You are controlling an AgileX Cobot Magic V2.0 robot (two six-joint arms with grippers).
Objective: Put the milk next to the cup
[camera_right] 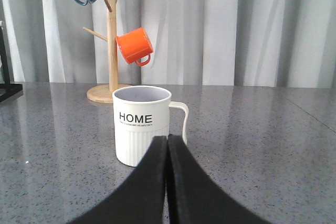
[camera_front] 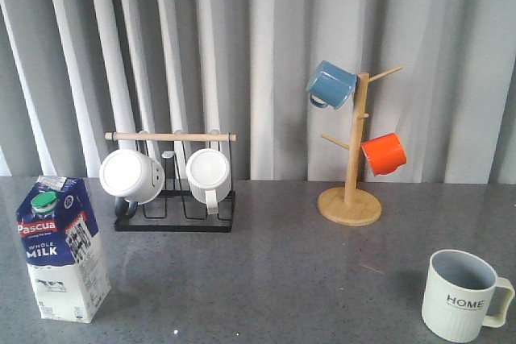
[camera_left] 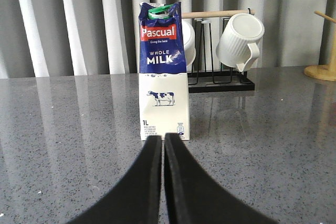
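Grey speckled desk (camera_front: pixel 282 279), pale curtains behind. Tall blue-and-white gable-top milk carton (camera_front: pixel 63 249) upright at front left, left hand (camera_left: pixel 160 141) closed empty just short of it. Black wire rack (camera_front: pixel 173 213) with two white mugs behind. Wooden mug tree (camera_front: pixel 351 159) holds blue and orange mugs. Pale ribbed "HOME" cup (camera_front: pixel 459 296) upright front right, well apart from carton; right hand (camera_right: pixel 168 141) closed before it.

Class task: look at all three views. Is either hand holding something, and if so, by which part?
Nothing is held. Both hands, left and right, are shut and empty, apart from milk and cup.
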